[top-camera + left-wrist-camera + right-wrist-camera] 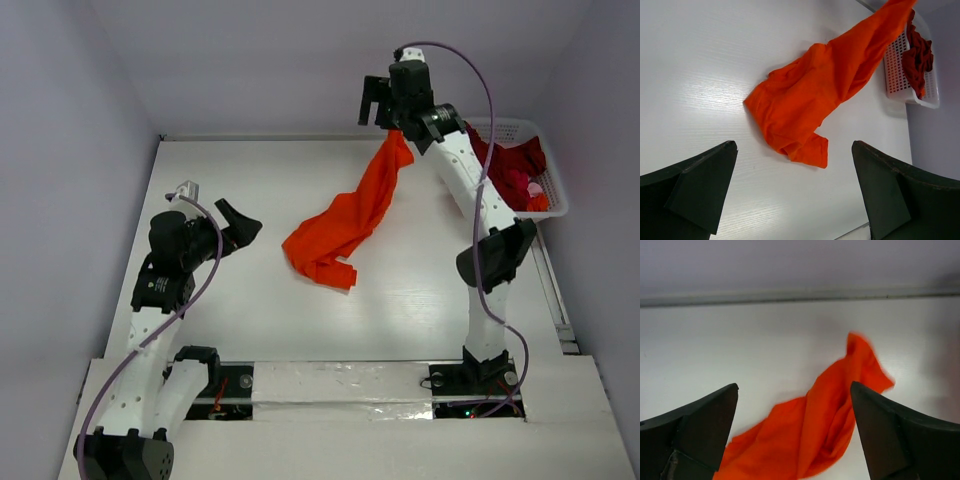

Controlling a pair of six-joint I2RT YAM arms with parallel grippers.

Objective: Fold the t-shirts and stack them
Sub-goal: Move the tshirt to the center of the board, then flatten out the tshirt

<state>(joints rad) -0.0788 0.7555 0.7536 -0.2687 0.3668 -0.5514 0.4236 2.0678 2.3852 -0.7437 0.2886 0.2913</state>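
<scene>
One orange t-shirt (340, 225) drapes onto the counter (230, 170), its upper end just under the wide-spread right gripper (794, 386). The left gripper (795, 144) is likewise spread. One basket (555, 195) holds dark red shirts (505, 165), number unclear.

Bright even light, soft shadows, orange t-shirt (826, 429) blurred in right wrist view

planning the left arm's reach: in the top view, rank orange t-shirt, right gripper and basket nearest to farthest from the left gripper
1. orange t-shirt, mid-table, just right of the left gripper
2. right gripper, far side, over the shirt's raised end
3. basket, far right edge
</scene>
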